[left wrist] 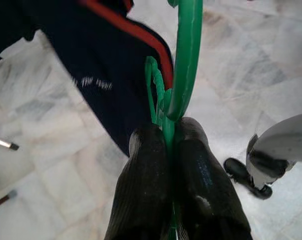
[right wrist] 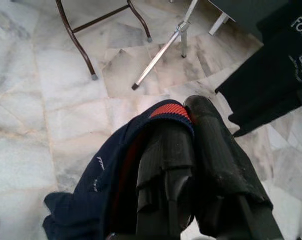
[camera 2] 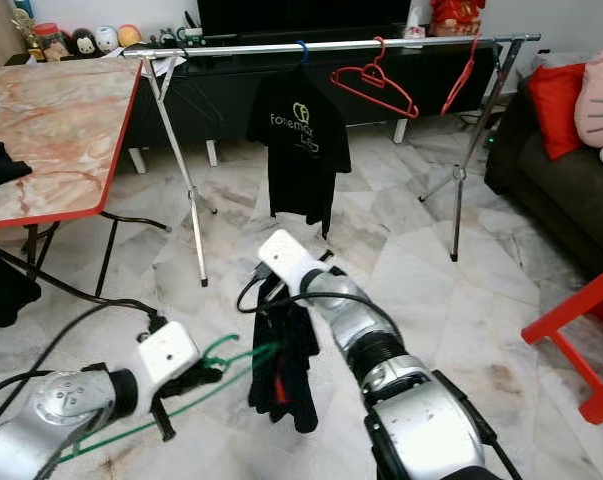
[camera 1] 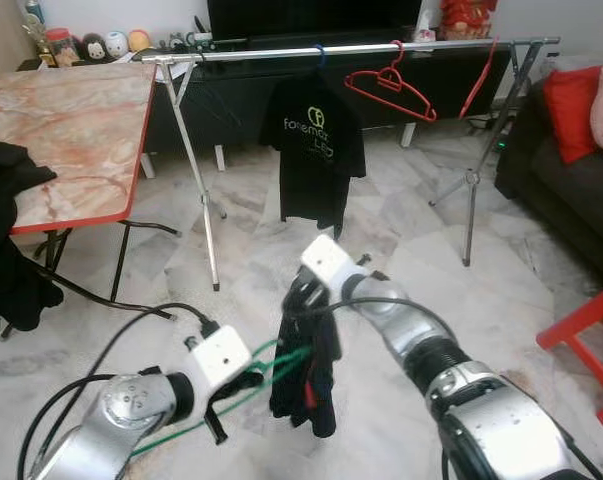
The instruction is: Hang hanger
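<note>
Low at seven o'clock, the left end effector [camera 1: 243, 385] pinches the green hanger [camera 1: 281, 362] tightly between its fingers [left wrist: 145, 190]. Just right, at the centre, the right end effector [camera 1: 303, 296] grips the collar of the dark navy garment [camera 1: 309, 385], which droops above the marble floor [camera 1: 541, 290]. At twelve o'clock stands the clothes rail [camera 1: 271, 52].
</note>
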